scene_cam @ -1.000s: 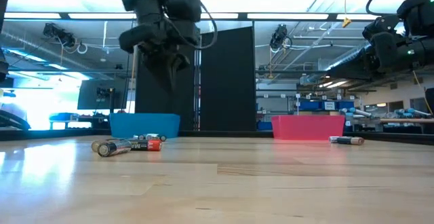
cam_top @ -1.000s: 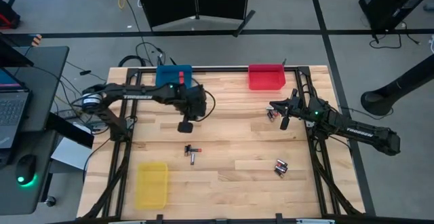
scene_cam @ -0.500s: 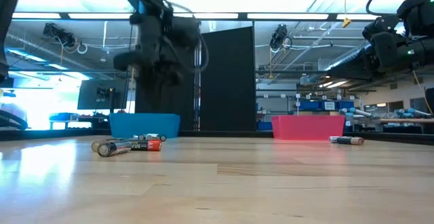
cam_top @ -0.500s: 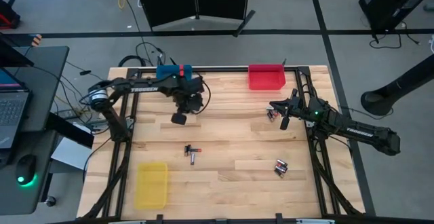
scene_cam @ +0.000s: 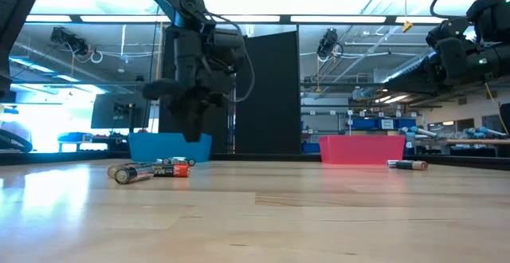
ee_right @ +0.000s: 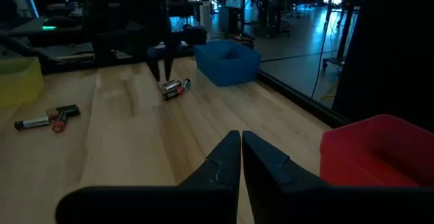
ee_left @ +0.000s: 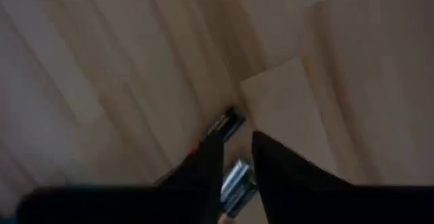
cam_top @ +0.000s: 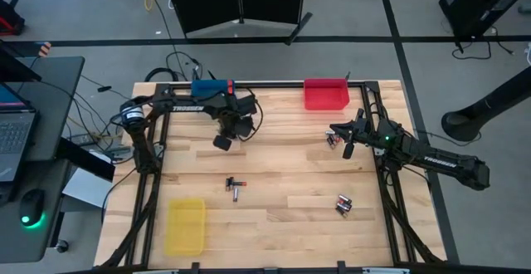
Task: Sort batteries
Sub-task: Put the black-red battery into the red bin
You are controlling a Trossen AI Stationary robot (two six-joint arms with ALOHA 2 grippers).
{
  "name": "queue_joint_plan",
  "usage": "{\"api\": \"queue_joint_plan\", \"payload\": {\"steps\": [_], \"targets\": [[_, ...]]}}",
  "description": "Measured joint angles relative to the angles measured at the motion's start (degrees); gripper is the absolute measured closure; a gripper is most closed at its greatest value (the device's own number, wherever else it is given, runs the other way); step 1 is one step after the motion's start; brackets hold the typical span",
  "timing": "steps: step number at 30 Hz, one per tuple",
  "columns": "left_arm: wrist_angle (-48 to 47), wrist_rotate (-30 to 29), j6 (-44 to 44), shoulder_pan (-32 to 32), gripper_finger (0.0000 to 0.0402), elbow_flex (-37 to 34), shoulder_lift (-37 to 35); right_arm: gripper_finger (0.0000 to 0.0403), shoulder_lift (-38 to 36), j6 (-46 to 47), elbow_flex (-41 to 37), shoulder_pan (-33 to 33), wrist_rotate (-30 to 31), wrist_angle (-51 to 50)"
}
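Batteries (cam_top: 235,188) lie mid-frame on the tabletop (cam_top: 282,174): light, rigid, prone to rolling, best pinched across the barrel. Left gripper (cam_top: 222,142) jaws parted, empty; right gripper (cam_top: 348,150) jaws clenched, empty.

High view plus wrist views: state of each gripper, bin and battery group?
left gripper: open, empty, above table.
right gripper: shut, empty.
blue bin: upright, contents hidden.
red bin: upright, no battery visible inside.
yellow bin: upright, no battery visible inside.
batteries by blue bin: lying loose below left gripper.
centre batteries: lying loose.
batteries by right gripper: lying loose.
front-right batteries: lying loose.
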Motion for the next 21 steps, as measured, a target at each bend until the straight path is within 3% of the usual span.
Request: {"api": "queue_joint_plan", "payload": {"steps": [6,21], "targets": [[0.5,-2.0,1.0,1.8,0.0273,0.0,1.8,0.0375,0.0,0.0,0.0,0.0,0.0,0.0],[1.2,-3.8,6.1,2.2,0.0269,0.0,4.0,0.0375,0.0,0.0,0.0,0.0,0.0,0.0]]}}
